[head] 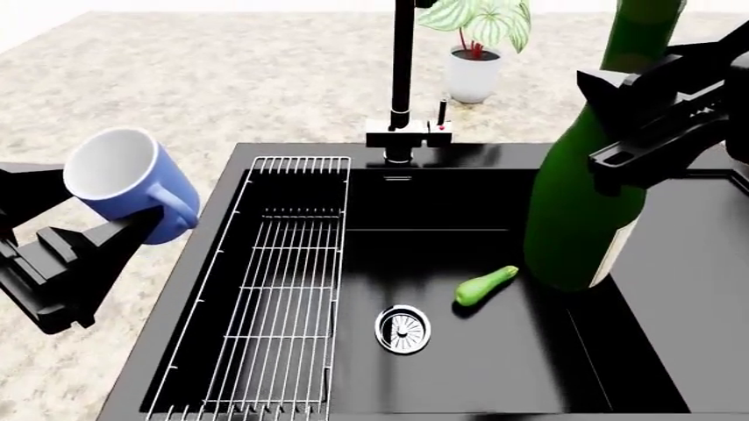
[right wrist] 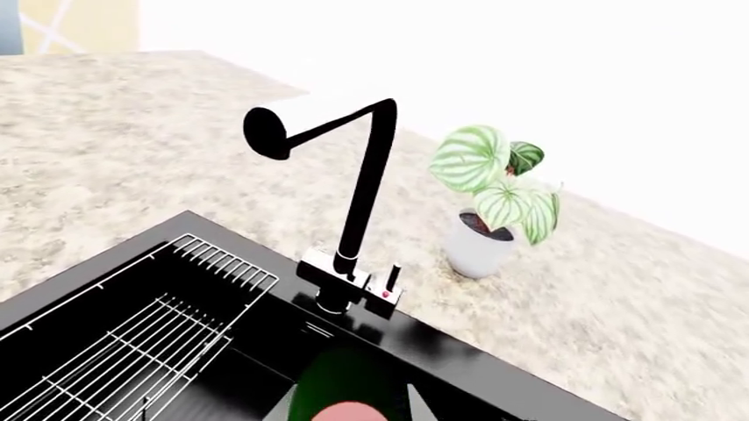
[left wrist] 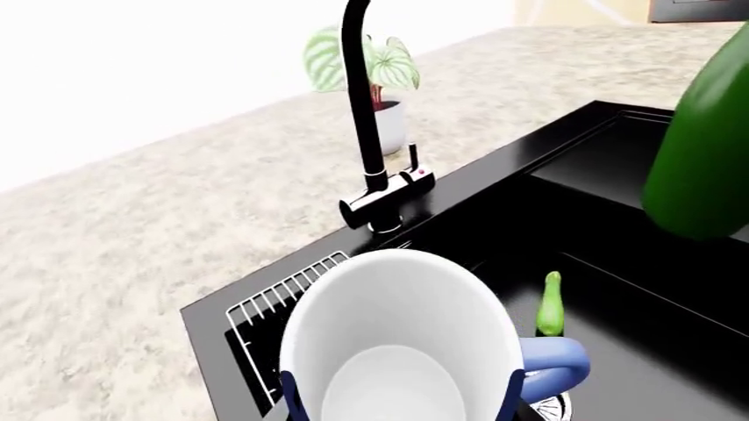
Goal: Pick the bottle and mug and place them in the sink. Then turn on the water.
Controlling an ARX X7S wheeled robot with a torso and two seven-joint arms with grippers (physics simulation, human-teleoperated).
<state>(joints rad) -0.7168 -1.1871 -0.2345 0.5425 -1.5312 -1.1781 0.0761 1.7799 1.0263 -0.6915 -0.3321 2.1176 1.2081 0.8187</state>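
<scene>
My left gripper [head: 123,219] is shut on the blue mug [head: 126,182] and holds it tilted above the counter, left of the black sink [head: 468,197]. In the left wrist view the mug [left wrist: 404,342] fills the foreground, its white inside facing the camera. My right gripper [head: 638,123] is shut on the dark green bottle [head: 581,210], which hangs upright over the basin's right side, base well above the floor. The bottle's top shows in the right wrist view [right wrist: 345,395]. The black faucet [head: 404,79] stands behind the basin. No water stream shows.
A small green zucchini [head: 486,285] lies in the basin beside the steel drain [head: 402,329]. A white wire rack [head: 281,289] covers the basin's left part. A white plant pot [head: 474,74] stands behind the faucet. Speckled counter [head: 175,79] surrounds the sink.
</scene>
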